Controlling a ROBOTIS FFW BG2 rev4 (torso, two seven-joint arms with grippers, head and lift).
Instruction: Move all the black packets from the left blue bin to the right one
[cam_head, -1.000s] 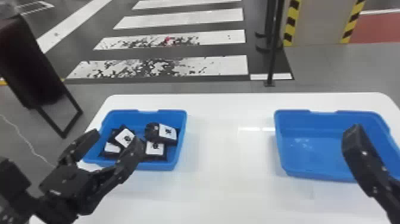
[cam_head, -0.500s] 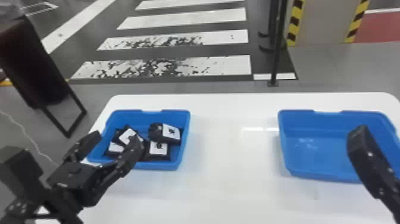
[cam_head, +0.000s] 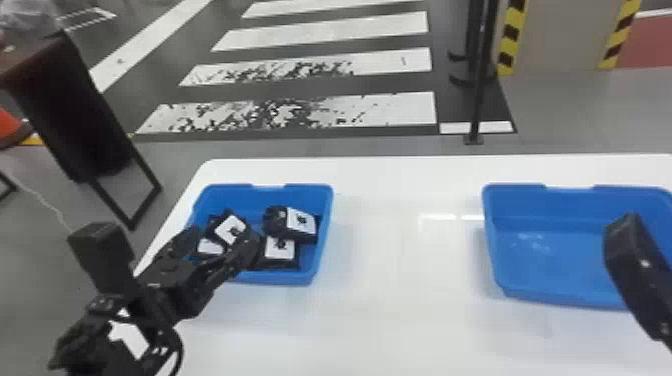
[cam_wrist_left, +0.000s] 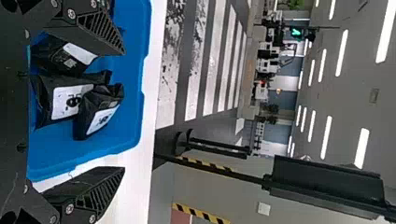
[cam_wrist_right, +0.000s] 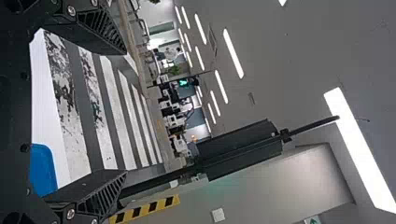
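Black packets with white labels (cam_head: 295, 225) lie in the left blue plastic bin (cam_head: 325, 232); picking seems the step in hand. Both the left gripper (cam_wrist_left: 123, 111), near them, and the right gripper (cam_wrist_right: 125, 112) are spread; next, the left should straddle one packet squarely and pinch.

Large indoor hall laid out like a street.
White crosswalk bars (cam_head: 400, 109) on gray floor (cam_head: 575, 110), a green signal light (cam_wrist_left: 296, 32), yellow-and-black edging (cam_head: 510, 40), long ceiling lights (cam_wrist_left: 361, 148) overhead.
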